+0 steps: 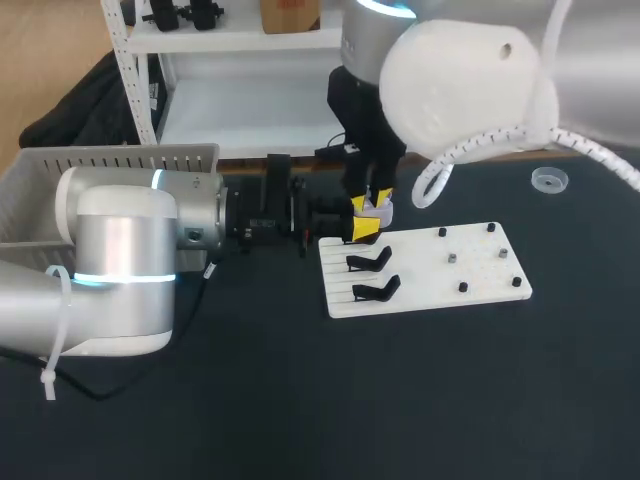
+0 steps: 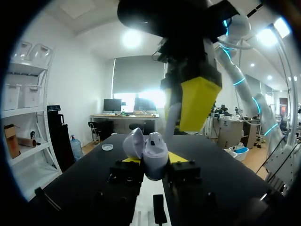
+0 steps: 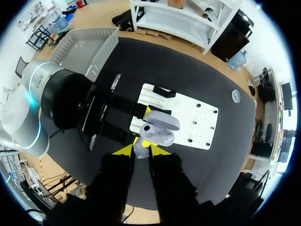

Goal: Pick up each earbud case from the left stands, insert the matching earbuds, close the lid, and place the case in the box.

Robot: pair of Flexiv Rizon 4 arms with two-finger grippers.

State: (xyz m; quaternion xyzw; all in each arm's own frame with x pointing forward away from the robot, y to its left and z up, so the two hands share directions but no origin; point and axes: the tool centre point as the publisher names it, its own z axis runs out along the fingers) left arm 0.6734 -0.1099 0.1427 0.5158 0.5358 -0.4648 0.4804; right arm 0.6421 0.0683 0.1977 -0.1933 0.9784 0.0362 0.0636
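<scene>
Over dark table, left claw clamps open case; right claw pinches earbud.

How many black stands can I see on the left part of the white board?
2. The far stand lies close beside the left gripper; the near stand lies by the board's front edge. Another one may be hidden beneath the gripper.

Case above left end of board; box far left.

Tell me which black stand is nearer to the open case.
The stand farther from the robot, beside the case; the other stand sits nearer the robot.
</scene>
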